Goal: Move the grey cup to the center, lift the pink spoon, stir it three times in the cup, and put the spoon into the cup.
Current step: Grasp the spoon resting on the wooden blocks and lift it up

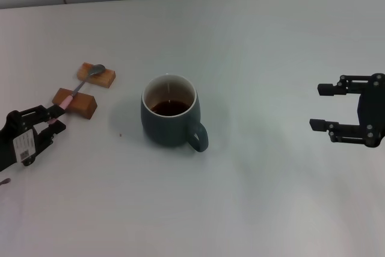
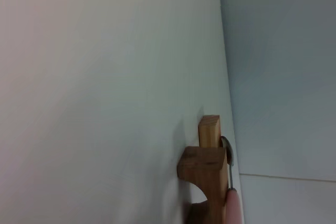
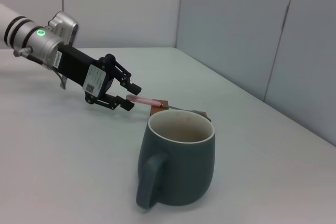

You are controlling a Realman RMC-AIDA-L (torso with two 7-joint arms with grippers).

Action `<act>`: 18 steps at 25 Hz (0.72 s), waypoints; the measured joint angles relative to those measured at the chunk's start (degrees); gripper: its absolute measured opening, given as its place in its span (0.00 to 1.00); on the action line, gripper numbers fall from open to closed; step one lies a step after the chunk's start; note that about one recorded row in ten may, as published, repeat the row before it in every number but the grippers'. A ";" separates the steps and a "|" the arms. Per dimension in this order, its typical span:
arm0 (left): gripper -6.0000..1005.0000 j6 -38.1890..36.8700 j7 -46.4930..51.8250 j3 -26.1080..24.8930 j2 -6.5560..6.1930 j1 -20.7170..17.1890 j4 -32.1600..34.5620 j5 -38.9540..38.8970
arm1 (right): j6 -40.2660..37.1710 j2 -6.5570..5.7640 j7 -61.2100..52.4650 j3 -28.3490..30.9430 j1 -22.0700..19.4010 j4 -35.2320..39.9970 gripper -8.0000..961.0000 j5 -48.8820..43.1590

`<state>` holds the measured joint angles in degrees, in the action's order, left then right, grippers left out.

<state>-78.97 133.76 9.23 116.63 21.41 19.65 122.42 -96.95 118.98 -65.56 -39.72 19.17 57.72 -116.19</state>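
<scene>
1. Blue-grey ceramic is what the grey cup [image 1: 170, 117] is made of; it is seen standing upright near the middle of the white table [image 1: 258, 197], with dark brown liquid inside and its handle turned toward the robot's right.
2. The pink spoon [image 1: 77, 90] is laid across two wooden blocks [image 1: 85, 89] to the left of the cup, its metal bowl on the farther block.
3. The left gripper [image 1: 53, 117] is held at the end of the spoon's pink handle; its fingers [image 3: 129, 96] are closed on either side of the handle tip, gripping it.
4. The right gripper [image 1: 322, 106] is kept well to the right of the cup, fingers open and nothing held.
</scene>
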 joint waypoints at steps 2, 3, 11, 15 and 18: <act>0.35 0.29 0.01 0.00 0.06 0.07 -0.28 0.00 | -0.04 0.01 0.00 0.05 -0.01 0.02 0.68 0.00; 0.35 0.45 0.01 0.00 0.07 0.08 -0.29 0.00 | -0.05 0.01 0.00 0.07 -0.01 0.03 0.68 0.00; 0.34 1.08 0.01 0.00 0.09 0.08 -0.31 -0.09 | -0.08 0.02 0.00 0.16 -0.08 0.11 0.68 0.00; 0.34 1.46 0.01 0.00 0.09 0.14 -0.32 -0.45 | -0.09 0.03 0.00 0.26 -0.10 0.12 0.68 0.00; 0.33 1.50 0.01 0.00 0.10 0.24 -0.32 -0.49 | -0.14 0.03 0.01 0.54 -0.10 0.12 0.68 0.00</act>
<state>-77.46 133.77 9.23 116.72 21.66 19.33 121.93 -97.09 119.01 -65.55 -39.18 19.07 57.83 -116.19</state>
